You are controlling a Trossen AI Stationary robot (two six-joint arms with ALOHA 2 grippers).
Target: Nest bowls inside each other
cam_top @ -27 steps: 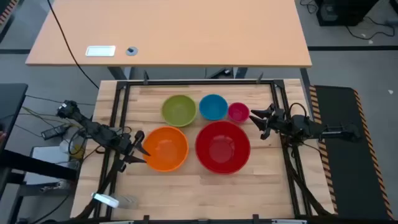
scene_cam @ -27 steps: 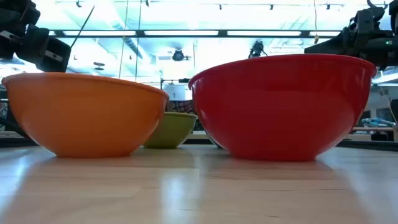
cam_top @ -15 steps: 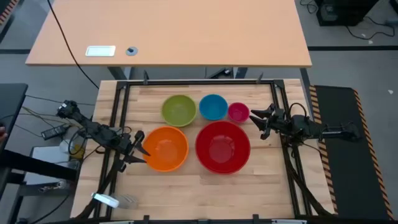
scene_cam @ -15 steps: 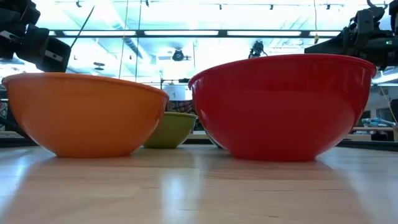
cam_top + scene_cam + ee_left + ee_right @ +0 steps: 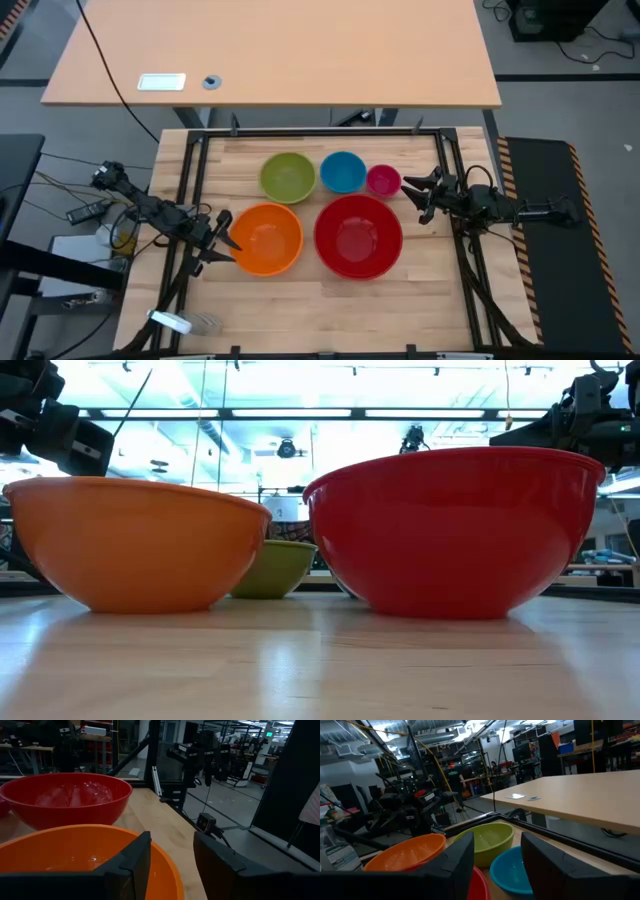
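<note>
Five bowls stand upright on their bases on the wooden table. The lime green bowl (image 5: 288,177), the blue bowl (image 5: 343,172) and the small pink bowl (image 5: 383,180) form a far row. Nearer stand the orange bowl (image 5: 267,238) and the red bowl (image 5: 358,235), side by side. My left gripper (image 5: 220,237) hovers open just outside the orange bowl's left rim (image 5: 165,865), above rim height in the low view (image 5: 60,430). My right gripper (image 5: 424,195) hangs open to the right of the pink bowl, above the table (image 5: 590,415). In the low view the blue and pink bowls are hidden behind the red bowl (image 5: 455,530).
Black frame rails (image 5: 320,132) run along the table's far, left and right edges. A light wooden desk (image 5: 270,50) stands beyond the far edge. A small white object (image 5: 170,321) lies at the near left corner. Bare tabletop (image 5: 330,310) stretches along the near edge.
</note>
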